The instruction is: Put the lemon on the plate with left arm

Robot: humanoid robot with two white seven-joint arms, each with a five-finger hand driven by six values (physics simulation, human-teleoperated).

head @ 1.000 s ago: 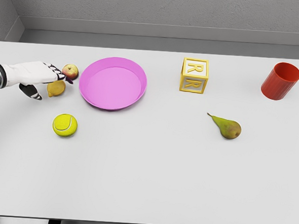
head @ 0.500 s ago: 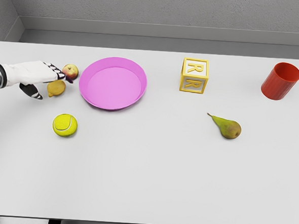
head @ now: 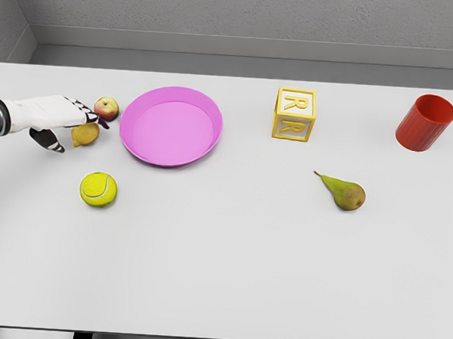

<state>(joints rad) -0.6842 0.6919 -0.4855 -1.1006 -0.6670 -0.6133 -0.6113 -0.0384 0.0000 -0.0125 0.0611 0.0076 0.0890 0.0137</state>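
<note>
Lemon first, though nearer things lie ahead of it: the tennis ball (head: pixel 98 189) sits closest on the white table (head: pixel 220 277), the pear (head: pixel 342 192) off to the right. Next comes the lemon (head: pixel 85 134) (long axis running left-right, slightly tilted, nub at lower left), just left of the pink plate (head: pixel 171 126). The left hand (head: pixel 51 116) reaches over it, fingers and thumb straddling it, contact uncertain. Behind sit an apple (head: pixel 106 107), lettered block (head: pixel 294 114), red cup (head: pixel 425 122).
</note>
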